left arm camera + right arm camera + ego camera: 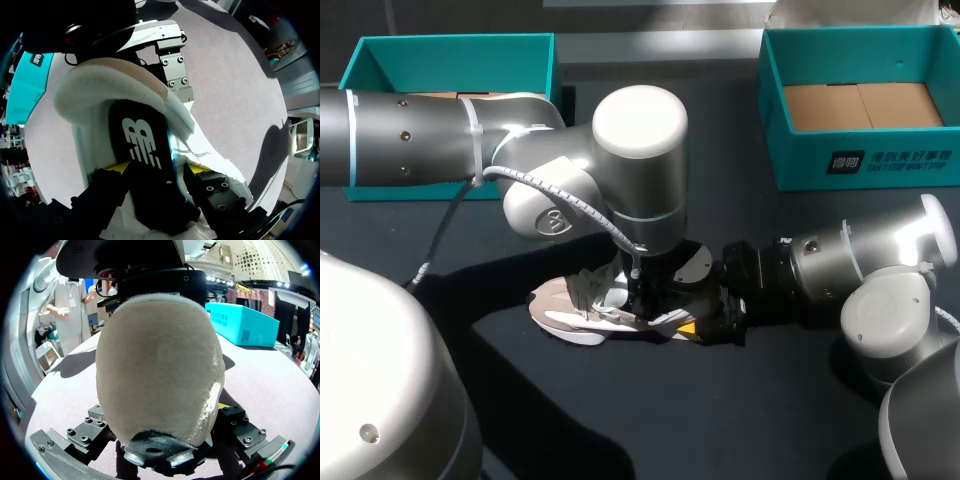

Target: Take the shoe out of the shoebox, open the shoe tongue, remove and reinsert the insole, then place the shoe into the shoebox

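Observation:
A pale grey-white shoe lies on the dark table, toe to the left. My left gripper comes straight down over its opening. In the left wrist view its fingers stand apart and open, with the black insole, marked by a white logo, lying inside the shoe between them. My right gripper comes in from the right and is shut on the heel. In the right wrist view the rounded heel fills the space between my right gripper's fingers.
A teal shoebox with a cardboard liner stands at the back right. A second teal box stands at the back left, partly behind my left arm. My right arm's elbow sits low at the table's right.

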`<control>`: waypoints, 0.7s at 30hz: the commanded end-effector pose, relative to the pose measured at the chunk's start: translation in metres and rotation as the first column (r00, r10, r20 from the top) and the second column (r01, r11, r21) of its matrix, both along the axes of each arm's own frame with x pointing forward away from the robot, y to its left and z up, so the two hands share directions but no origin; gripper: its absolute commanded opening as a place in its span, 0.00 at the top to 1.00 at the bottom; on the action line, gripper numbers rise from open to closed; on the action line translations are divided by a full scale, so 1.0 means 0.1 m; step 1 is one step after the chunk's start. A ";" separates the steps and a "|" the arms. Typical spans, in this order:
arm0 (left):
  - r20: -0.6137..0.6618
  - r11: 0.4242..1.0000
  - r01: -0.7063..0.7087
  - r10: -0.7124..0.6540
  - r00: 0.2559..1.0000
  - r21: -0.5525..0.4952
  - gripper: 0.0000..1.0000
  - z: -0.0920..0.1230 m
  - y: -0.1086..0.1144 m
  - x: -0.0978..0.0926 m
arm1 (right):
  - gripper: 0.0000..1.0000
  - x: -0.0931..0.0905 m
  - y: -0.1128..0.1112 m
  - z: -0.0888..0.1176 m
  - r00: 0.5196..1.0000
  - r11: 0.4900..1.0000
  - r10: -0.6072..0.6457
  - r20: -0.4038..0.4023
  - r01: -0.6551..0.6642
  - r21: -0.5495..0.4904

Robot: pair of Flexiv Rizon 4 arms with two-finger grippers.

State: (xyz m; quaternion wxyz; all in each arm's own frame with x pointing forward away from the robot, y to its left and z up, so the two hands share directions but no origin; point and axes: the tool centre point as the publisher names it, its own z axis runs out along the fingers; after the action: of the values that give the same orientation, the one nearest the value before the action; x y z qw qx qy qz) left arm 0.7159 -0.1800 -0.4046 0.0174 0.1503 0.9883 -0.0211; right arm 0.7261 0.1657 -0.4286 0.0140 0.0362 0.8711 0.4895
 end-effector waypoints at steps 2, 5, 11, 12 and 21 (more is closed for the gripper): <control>-0.002 1.000 -0.011 0.011 1.000 -0.003 0.91 -0.21 -0.01 0.04 | 1.00 0.01 0.02 -0.05 1.000 1.000 -0.002 0.001 0.002 -0.003; 0.002 1.000 -0.016 0.016 1.000 -0.003 1.00 -0.18 0.02 0.04 | 1.00 0.01 0.02 -0.05 1.000 1.000 -0.002 0.001 0.002 -0.003; -0.046 0.998 -0.051 0.050 0.998 -0.032 1.00 -0.02 0.12 0.03 | 1.00 0.01 0.02 -0.05 1.000 1.000 -0.002 0.001 0.002 -0.003; -0.058 0.998 -0.057 0.055 0.997 -0.040 1.00 0.01 0.14 0.03 | 1.00 0.01 0.02 -0.05 1.000 1.000 -0.002 0.001 0.002 -0.003; -0.134 0.998 -0.054 0.048 0.990 -0.045 1.00 0.31 0.23 -0.01 | 1.00 0.01 0.02 -0.05 1.000 1.000 -0.002 0.001 0.002 -0.003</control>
State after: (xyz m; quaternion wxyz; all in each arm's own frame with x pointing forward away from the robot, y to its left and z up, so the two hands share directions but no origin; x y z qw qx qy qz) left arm 0.7132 -0.1667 -0.3869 -0.0386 0.1215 0.9906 -0.0486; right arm 0.7263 0.1656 -0.4281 0.0137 0.0364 0.8710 0.4898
